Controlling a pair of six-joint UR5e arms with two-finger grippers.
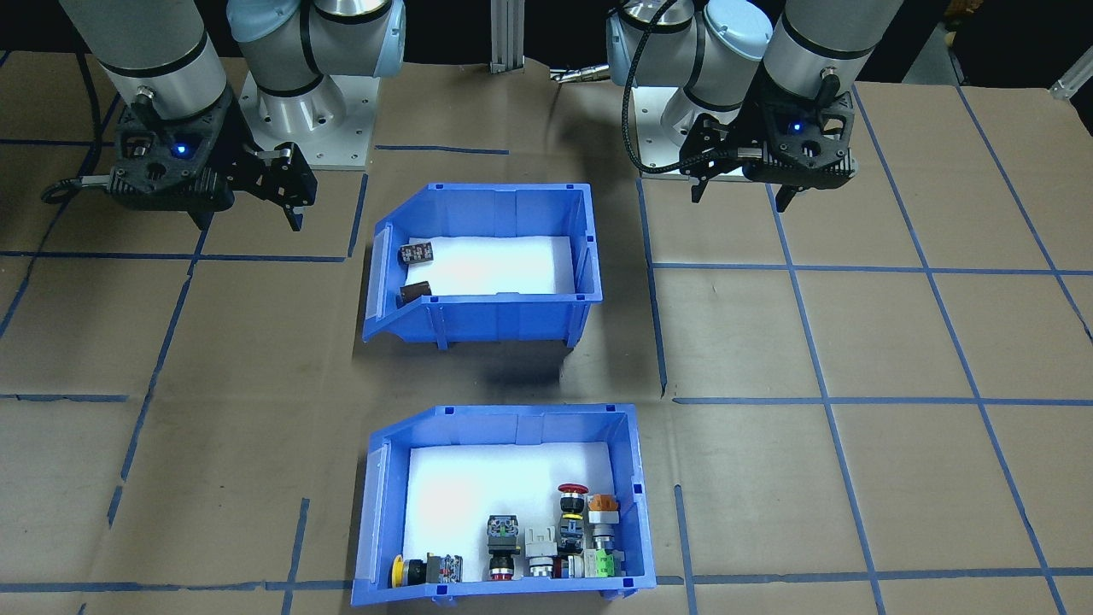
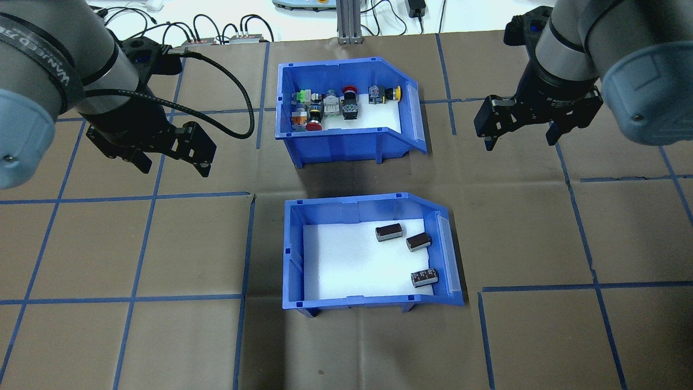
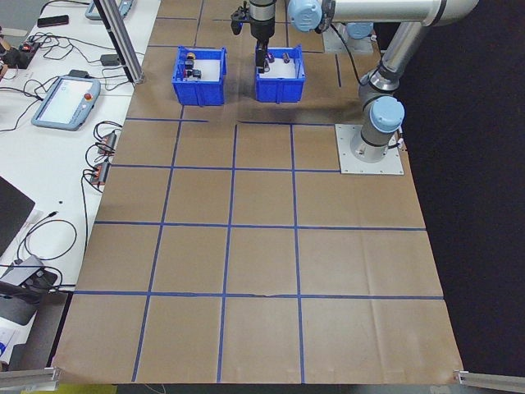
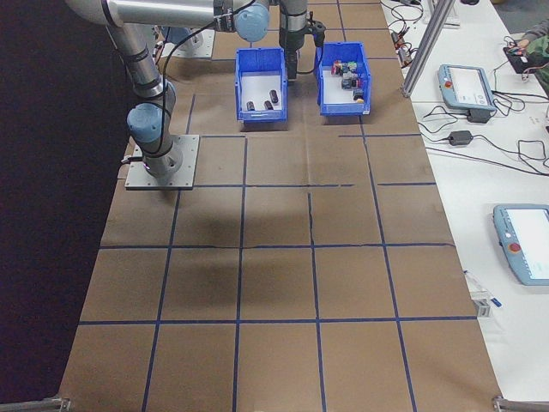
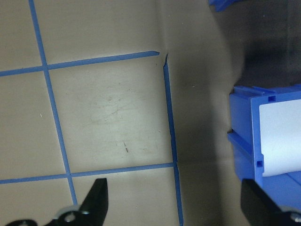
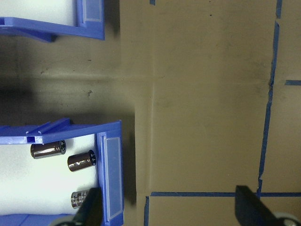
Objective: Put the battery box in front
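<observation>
On the brown paper-covered table (image 2: 135, 336), gridded with blue tape, stood two like blue bins, one behind the other on the centre line. Left arm (image 2: 48, 70): raised over the table's left side, well apart from both bins, its left gripper (image 2: 173, 160) hanging with fingers spread and nothing between them. Right arm (image 2: 606, 59): raised over the right side, likewise apart from the bins, its right gripper (image 2: 522, 138) also spread and empty. Battery box (image 2: 368, 254): the bin nearer the robot's base, upright, sloped lip turned toward the robot's right, white foam floor, holding three small dark-brown cylinders (image 2: 411, 254) loose near the lip end. Switch bin (image 2: 346, 114): the farther bin, same make and orientation, carrying coloured push-buttons and switches (image 2: 335, 103) along its far wall. Handling, by judgement: the box looked a rigid moulded plastic shell, light with so little inside, not fragile, though smooth walls may slip in a shallow pinch; the cylinders lay free and would roll or slide if the box were tilted or jerked. Best hold appeared to be a straight upper wall edge, one finger inside and one outside; the back wall toward the left gripper or the long side rim seemed sounder than the sloped lip, whose angle offers poor purchase. Task not yet begun: neither gripper touched the box.
</observation>
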